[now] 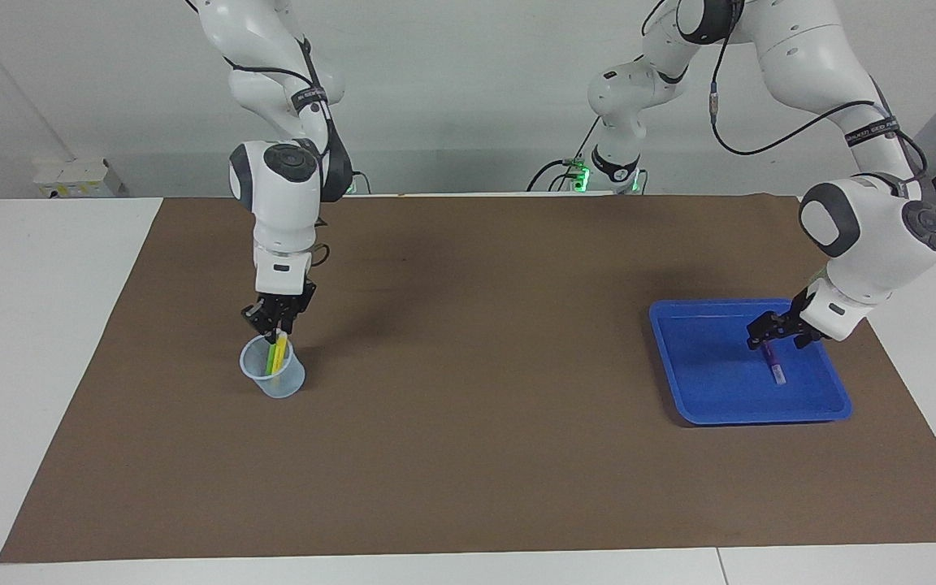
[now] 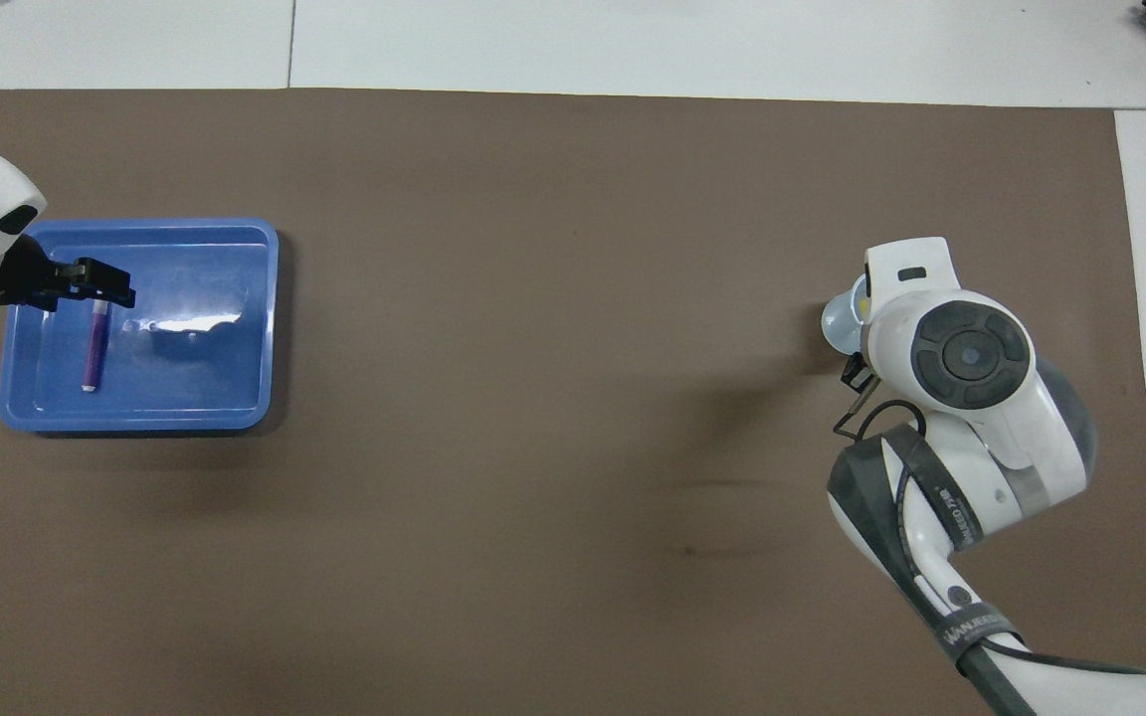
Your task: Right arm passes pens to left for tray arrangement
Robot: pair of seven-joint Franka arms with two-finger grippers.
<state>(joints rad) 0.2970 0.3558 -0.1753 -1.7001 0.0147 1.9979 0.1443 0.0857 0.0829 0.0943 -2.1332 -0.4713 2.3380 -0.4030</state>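
Observation:
The blue tray (image 1: 809, 406) lies toward the left arm's end of the table; it also shows in the overhead view (image 2: 235, 298). My left gripper (image 1: 770, 340) is over the tray, open above the purple pen (image 1: 775, 367), which lies on the tray floor. The overhead view shows the same gripper (image 2: 97, 290) and pen (image 2: 93, 348). My right gripper (image 1: 275, 327) is directly over the translucent cup (image 1: 275, 380), at the tops of the green pen (image 1: 271, 359) and yellow pen (image 1: 280, 348) standing in it.
A brown mat (image 1: 468, 366) covers most of the white table. In the overhead view my right arm's wrist hides most of the cup (image 2: 837, 323). Small boxes and cables lie at the table's edge near the robots.

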